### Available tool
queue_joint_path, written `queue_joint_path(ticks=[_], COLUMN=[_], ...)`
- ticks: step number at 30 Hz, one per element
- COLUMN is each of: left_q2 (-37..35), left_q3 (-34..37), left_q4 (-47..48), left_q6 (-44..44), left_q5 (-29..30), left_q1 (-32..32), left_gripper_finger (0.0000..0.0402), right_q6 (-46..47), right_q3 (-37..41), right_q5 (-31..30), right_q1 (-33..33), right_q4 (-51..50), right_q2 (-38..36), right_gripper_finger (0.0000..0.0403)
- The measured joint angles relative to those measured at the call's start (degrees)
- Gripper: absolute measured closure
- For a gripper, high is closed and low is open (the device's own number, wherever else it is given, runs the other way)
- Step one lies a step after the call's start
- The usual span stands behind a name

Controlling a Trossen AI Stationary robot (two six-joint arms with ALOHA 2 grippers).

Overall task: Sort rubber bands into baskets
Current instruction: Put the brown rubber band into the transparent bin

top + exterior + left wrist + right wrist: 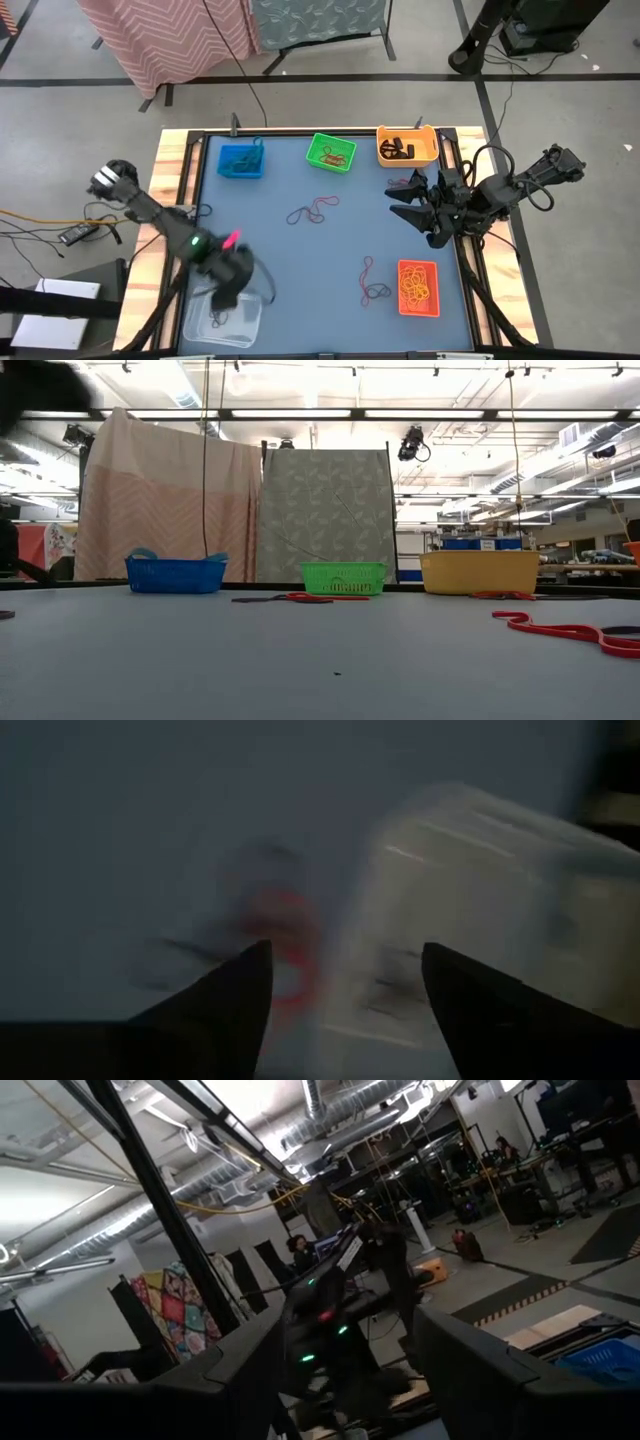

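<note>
**A:** Start at the near edge — what's the left arm doing?

**B:** The left gripper (228, 296) hangs over the clear white basket (245, 330) at the near-left corner, fingers spread apart with nothing between them. That basket has a few dark bands in it.

**A:** And the right arm?

**B:** The right gripper (408, 200) waits at the right side of the table, fingers open and empty, tilted up toward the room.

**A:** How far along is the sorting?

**B:** Partly done, I'd judge. The red-orange basket (403, 305) near the right holds a heap of orange bands. Just beside it a red and dark tangle (370, 285) lies loose on the mat, and a second loose cluster (312, 211) sits mid-table — both are left to sort.

**A:** The far row?

**B:** The blue basket (241, 161), green basket (331, 152) and yellow-orange basket (407, 146) each hold bands already.

**A:** Anything in the way?

**B:** Nothing stands between the arms and the loose bands. But they overlap, so picking one colour cleanly looks fiddly.
</note>
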State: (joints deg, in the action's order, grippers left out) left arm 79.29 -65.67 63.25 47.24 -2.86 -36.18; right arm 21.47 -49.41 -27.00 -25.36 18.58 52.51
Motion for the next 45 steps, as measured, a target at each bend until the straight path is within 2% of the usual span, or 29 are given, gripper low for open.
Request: queue_joint_path(ticks=[3, 5, 8, 11, 17, 22, 32, 40, 43, 45], left_q2=[-0.07, 0.00, 0.02, 0.07, 0.07, 0.07, 0.07, 0.15, 0.15, 0.15], left_q3=[-0.20, 2.26, 7.68, 13.27, 19.83, 24.18, 27.38, 29.31, 29.38, 29.38], left_q4=[4.98, 5.48, 4.76, 0.62, -7.81, -8.55, -14.36, -14.53, -14.57, -14.37], left_q6=[-9.10, -14.06, -20.06, -23.54, -24.85, -24.89, -27.26, -25.11, -24.02, -22.86], left_q5=[3.07, 2.48, -2.00, -3.82, -2.28, -3.48, -4.32, -4.01, -2.99, -2.33], left_q1=[8.16, 12.12, 14.39, 14.29, 14.33, 14.33, 14.31, 14.33, 14.31, 14.31], left_gripper_finger=[0.0133, 0.0132, 0.0133, 0.0137, 0.0146, 0.0154, 0.0159, 0.0161, 0.0186, 0.0227], right_q6=[0.01, 0.22, 1.80, 1.97, 1.99, 2.39, 2.48, 4.11, 4.11, 4.11], right_q3=[0.00, 0.00, 0.00, 0.00, 0.00, 0.00, 0.00, 0.00, 0.00, 0.00], right_q5=[-0.12, -0.20, -0.20, -0.22, -0.35, -0.35, -0.35, -0.33, -0.33, -0.33], right_q1=[0.00, 0.00, 0.00, 0.00, -0.02, 0.00, 0.00, -0.01, 0.00, 0.00], right_q4=[0.02, 0.03, 0.03, -0.09, -0.29, -0.37, -1.24, -2.09, -2.11, -2.11], right_q2=[0.00, 0.00, 0.00, 0.00, 0.00, 0.00, 0.00, 0.00, 0.00, 0.00], right_gripper_finger=[0.0172, 0.0172, 0.0172, 0.0172, 0.0172, 0.0172, 0.0172, 0.0172, 0.0172, 0.0172])
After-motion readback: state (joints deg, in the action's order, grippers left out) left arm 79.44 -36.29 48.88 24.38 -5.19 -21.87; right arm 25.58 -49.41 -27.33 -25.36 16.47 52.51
